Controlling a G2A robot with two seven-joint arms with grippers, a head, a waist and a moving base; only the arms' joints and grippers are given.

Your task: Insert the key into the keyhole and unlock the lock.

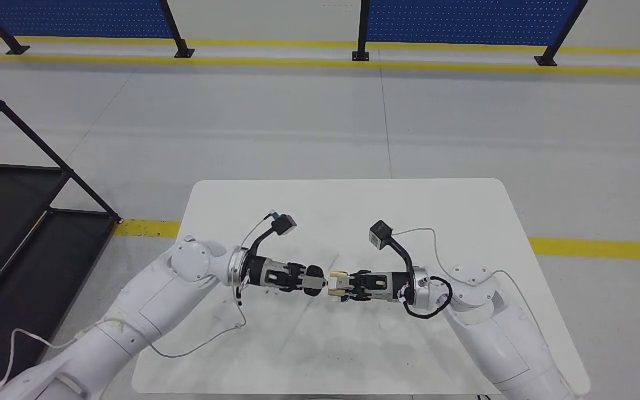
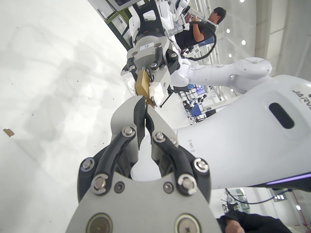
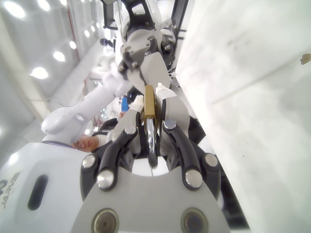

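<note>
Both arms meet above the middle of the white table (image 1: pixel 450 220). My right gripper (image 3: pixel 148 103) is shut on a brass padlock (image 3: pixel 149 100), whose silver shackle (image 3: pixel 151 137) points back toward its wrist. In the left wrist view the padlock (image 2: pixel 142 83) sits between the right gripper's taped fingers (image 2: pixel 155 92). My left gripper (image 2: pixel 145 106) is shut, its tips pressed against the padlock's end face. A sliver of brass at those tips looks like the key (image 2: pixel 150 102), mostly hidden. From above, the left gripper (image 1: pixel 320 282) and the right gripper (image 1: pixel 343 284) face each other with the padlock (image 1: pixel 338 278) between them.
A small brown scrap (image 2: pixel 8 132) lies on the table below the arms. A black rack (image 1: pixel 45 230) stands off the table's left side. Blue barriers (image 1: pixel 450 20) line the far floor.
</note>
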